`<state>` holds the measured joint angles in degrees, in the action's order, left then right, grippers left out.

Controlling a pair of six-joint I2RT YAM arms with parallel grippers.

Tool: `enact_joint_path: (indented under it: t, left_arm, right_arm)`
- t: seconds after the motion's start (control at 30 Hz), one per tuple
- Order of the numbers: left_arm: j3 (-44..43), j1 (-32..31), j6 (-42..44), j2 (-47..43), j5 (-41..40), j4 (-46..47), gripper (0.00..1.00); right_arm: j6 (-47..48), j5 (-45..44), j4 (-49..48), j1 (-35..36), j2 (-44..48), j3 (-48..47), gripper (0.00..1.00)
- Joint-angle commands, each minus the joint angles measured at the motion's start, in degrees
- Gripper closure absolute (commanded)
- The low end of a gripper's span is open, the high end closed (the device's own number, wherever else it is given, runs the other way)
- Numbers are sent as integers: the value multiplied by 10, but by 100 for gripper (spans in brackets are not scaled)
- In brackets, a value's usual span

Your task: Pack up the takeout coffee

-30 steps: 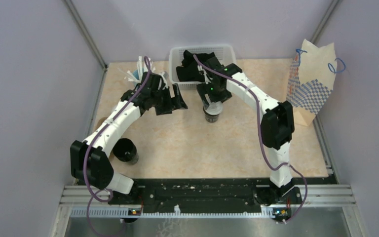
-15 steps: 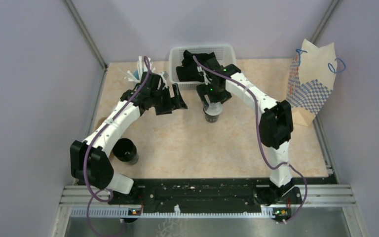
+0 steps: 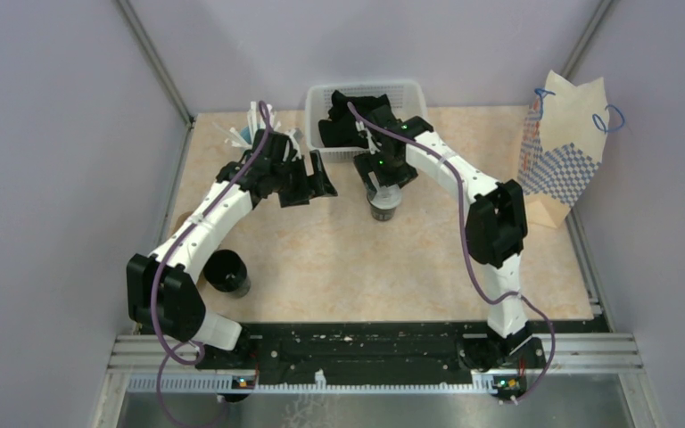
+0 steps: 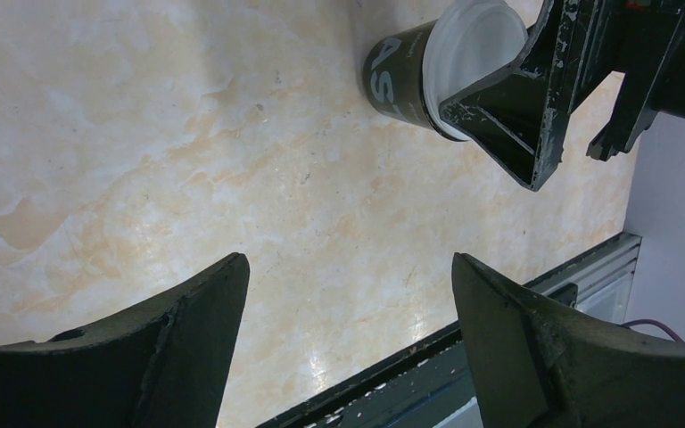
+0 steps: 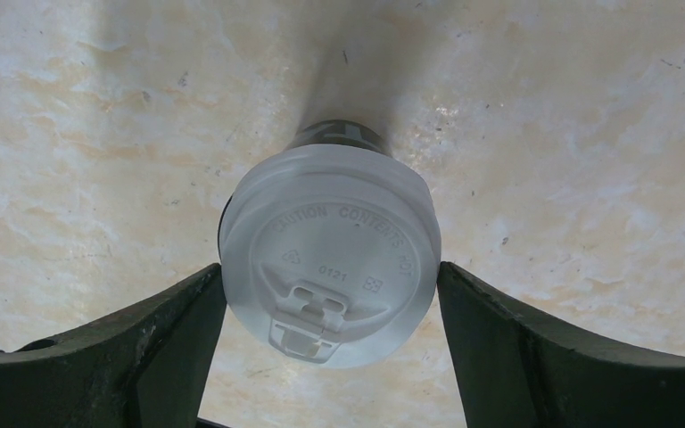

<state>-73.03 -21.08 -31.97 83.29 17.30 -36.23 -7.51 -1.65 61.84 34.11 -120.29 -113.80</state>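
White plastic is capping the coffee cup (image 3: 382, 205), and the cup's side is dark. We are seeing it standing upright on the pale, stone-look table (image 3: 321, 263), near the middle and just in front of the white basket (image 3: 366, 87).

The right gripper (image 5: 330, 278) is hanging right over the cup. Its fingers (image 5: 143, 348) are spread wide, one on each side of the lid (image 5: 330, 232). They are sitting just beside the lid's rim, and we are not able to tell if they are touching it.

The left gripper (image 4: 348, 263) is hovering over bare table, to the left of the coffee cup. Its fingers are spread wide too, and they are holding nothing.

An all-black cup (image 3: 227, 272) is standing near the left arm's base, well apart from the coffee cup. A paper bag (image 3: 564, 147) with a blue checked pattern is standing upright at the table's right edge.
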Motion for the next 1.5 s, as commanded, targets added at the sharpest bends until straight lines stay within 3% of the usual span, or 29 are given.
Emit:
enact_joint_path:
  t: [0.0,0.6,0.83,1.0,1.13,1.27,1.47]
  left_arm:
    - [1,4,10,-10,7,9,10]
    - [7,5,10,-8,23,15,10]
    - [1,4,-4,9,84,39,8]
    - [-5,-1,-44,47,159,98,6]
    - [-34,-9,-84,107,201,142,6]
    - [-73,-21,-131,171,210,170,8]
    - [-83,-25,-172,232,220,203,12]
  right_arm:
    - [4,-1,-6,5,3,-27,14]
    - [-1,-18,-22,5,39,3,2]
    - [-21,-4,-5,1,79,-26,1]
    - [-65,95,-88,-65,160,74,1]
    - [-141,276,-204,-157,200,203,3]
    - [-185,348,-281,-202,185,262,7]
    - [-187,415,-316,-237,118,264,21]
